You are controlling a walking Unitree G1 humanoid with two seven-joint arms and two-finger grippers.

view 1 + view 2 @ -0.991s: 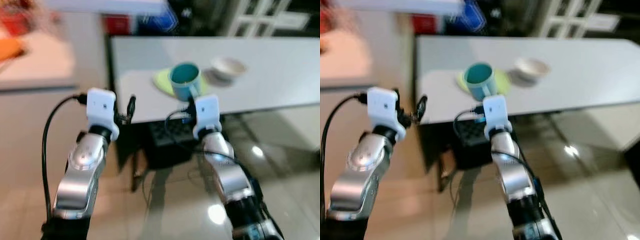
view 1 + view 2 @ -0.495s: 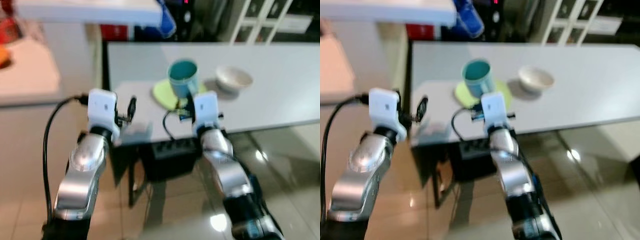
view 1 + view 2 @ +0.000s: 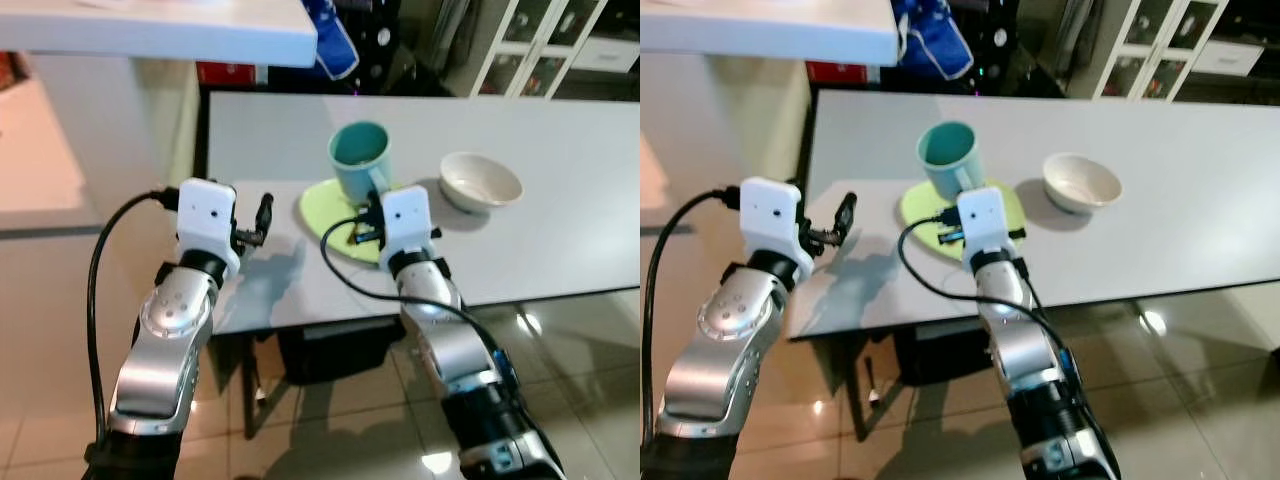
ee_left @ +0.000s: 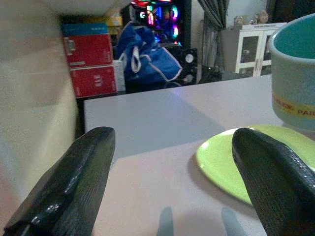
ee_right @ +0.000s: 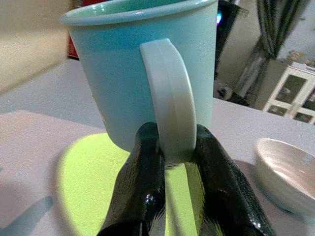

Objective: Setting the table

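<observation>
**Mug held above the green plate**

The grey table (image 3: 560, 240) stretches ahead of me from about 10 o'clock round to 3 o'clock, with a white shelf (image 3: 160, 35) jutting in above its far-left corner at 11 o'clock. Beyond the table's far edge I see a blue bag (image 4: 147, 61) and red boxes (image 4: 91, 59), and a white cabinet (image 3: 545, 40) stands off at 1 o'clock.

On the table, straight ahead at 12 o'clock, lies a lime-green plate (image 3: 325, 215). A white bowl (image 3: 481, 181) sits just beside it toward 1 o'clock, apart from the plate.

My right gripper (image 5: 172, 162) has its two fingers (image 5: 142, 196) pinched tight on the lower part of the handle of a teal mug (image 3: 359, 160). The mug is upright, open end up, over the far half of the green plate; I cannot tell whether its base touches the plate.

My left gripper (image 4: 172, 182) hangs over the table's near-left corner at about 11 o'clock, its fingers (image 4: 74, 182) spread wide with nothing between them, pointing ahead, past the left of the plate and mug.
</observation>
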